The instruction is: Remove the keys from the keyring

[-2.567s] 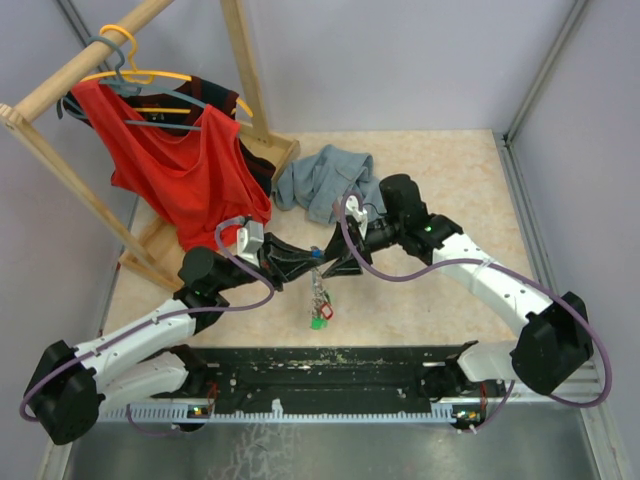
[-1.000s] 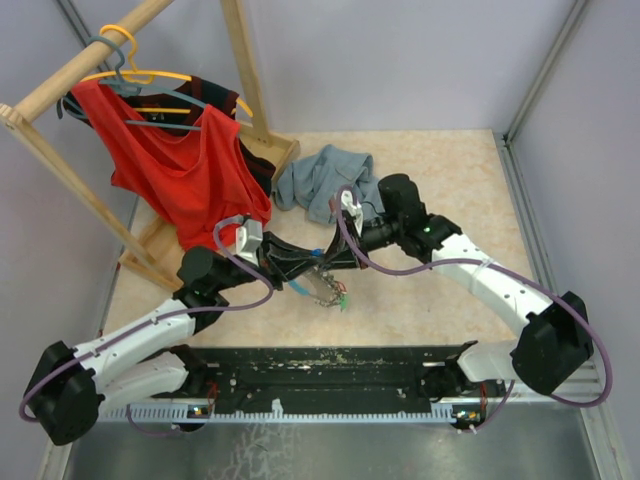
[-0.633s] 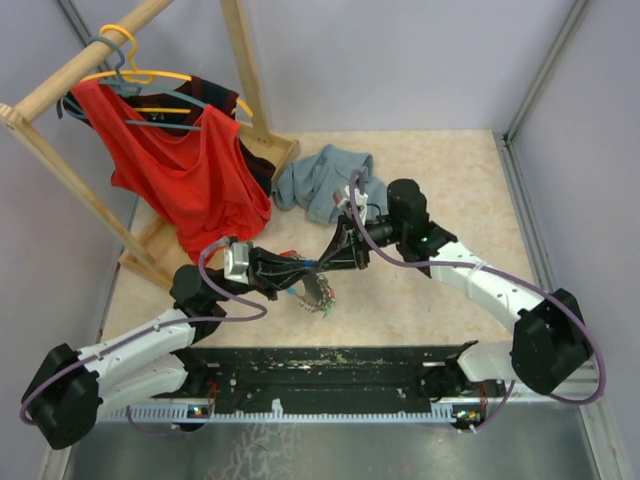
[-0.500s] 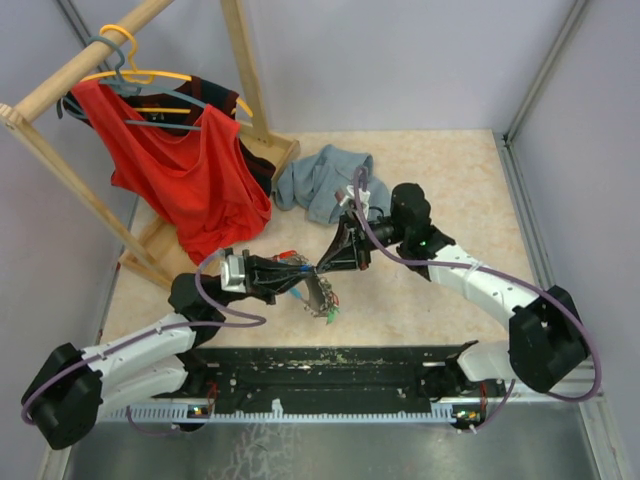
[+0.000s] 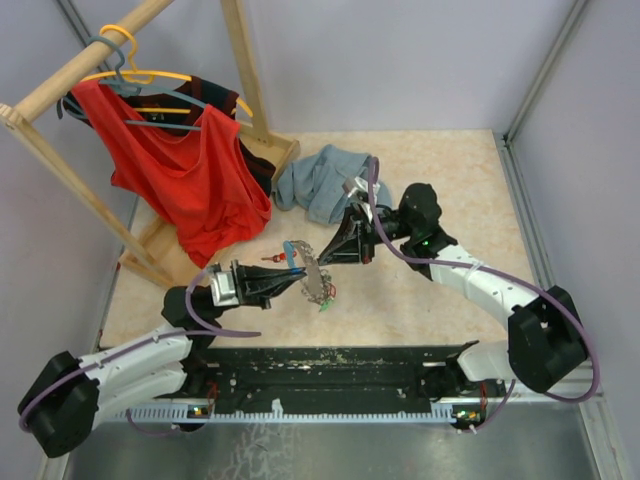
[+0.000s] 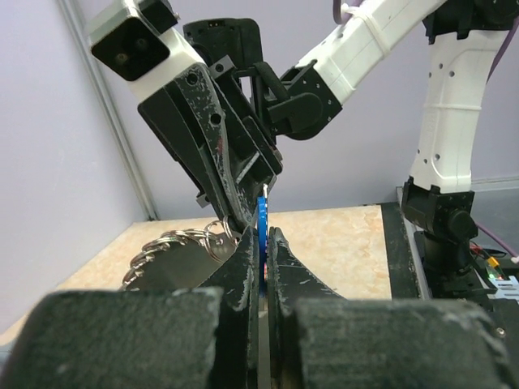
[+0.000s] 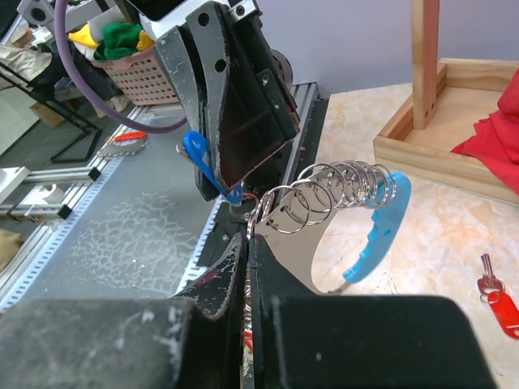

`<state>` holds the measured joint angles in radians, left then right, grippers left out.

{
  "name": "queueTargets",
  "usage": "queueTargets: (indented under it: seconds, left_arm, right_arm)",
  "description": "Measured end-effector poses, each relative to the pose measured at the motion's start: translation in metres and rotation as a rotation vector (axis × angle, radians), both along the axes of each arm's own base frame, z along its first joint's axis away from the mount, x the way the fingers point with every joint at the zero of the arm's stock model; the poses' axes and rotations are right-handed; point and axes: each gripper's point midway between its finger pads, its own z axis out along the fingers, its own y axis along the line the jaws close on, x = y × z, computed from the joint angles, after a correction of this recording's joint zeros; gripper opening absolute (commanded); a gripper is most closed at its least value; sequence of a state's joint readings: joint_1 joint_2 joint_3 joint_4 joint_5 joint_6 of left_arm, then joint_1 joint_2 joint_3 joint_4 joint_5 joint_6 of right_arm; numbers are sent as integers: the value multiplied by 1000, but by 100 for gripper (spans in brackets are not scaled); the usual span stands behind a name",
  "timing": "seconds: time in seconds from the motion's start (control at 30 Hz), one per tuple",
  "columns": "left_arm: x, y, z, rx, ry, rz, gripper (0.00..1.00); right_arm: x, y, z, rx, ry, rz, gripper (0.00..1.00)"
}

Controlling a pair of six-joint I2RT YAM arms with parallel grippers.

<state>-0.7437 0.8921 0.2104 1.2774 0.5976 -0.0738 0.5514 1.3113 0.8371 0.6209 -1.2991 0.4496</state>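
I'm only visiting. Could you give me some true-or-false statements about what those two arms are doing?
1. The left gripper pinches a blue key. True.
2. The keyring lies untouched on the table. False: the right gripper grips its metal loops.
3. A red key lies on the table. True.
4. The red shirt is folded on the table. False: it hangs from the rack.

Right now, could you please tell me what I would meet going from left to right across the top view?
In order: red shirt → left gripper → right gripper. The keyring overlaps both grippers, so I leave it out.
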Motion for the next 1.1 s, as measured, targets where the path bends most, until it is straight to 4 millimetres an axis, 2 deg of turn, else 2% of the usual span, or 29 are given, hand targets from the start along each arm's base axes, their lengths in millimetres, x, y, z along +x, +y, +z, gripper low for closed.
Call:
queueTargets:
  seconds: [0.17, 0.3, 0.43, 0.5, 0.63, 0.87, 1.03, 1.07, 1.1]
  left_arm:
    - [7, 4, 1, -12, 69, 37, 0]
    - [21, 4, -1, -4, 200, 78, 0]
    - [39, 2, -11, 17, 369, 125, 0]
    - [49, 2, -24, 38, 476, 159, 0]
    - [71, 6, -66, 109, 701, 242, 0]
    - [139, 40, -137, 162, 1135, 477, 2]
    - [161, 52, -173, 198, 1379, 651, 14]
    - [163, 55, -177, 197, 1410, 681, 21]
    - [163, 59, -182, 190, 1442, 713, 33]
  right_arm:
    - [1, 0, -7, -15, -1, -4, 0]
    - [9, 0, -21, -74, -21, -33, 0]
    - [22, -3, -27, -117, -92, -78, 0]
    - [28, -7, -31, -139, -116, -103, 0]
    - [37, -15, -41, -183, -138, -141, 0]
    - [42, -20, -53, -226, -154, -170, 0]
    - [46, -23, -55, -236, -161, -186, 0]
    - [47, -24, -55, -238, -161, -191, 0]
    - [48, -24, -56, -240, -160, -196, 0]
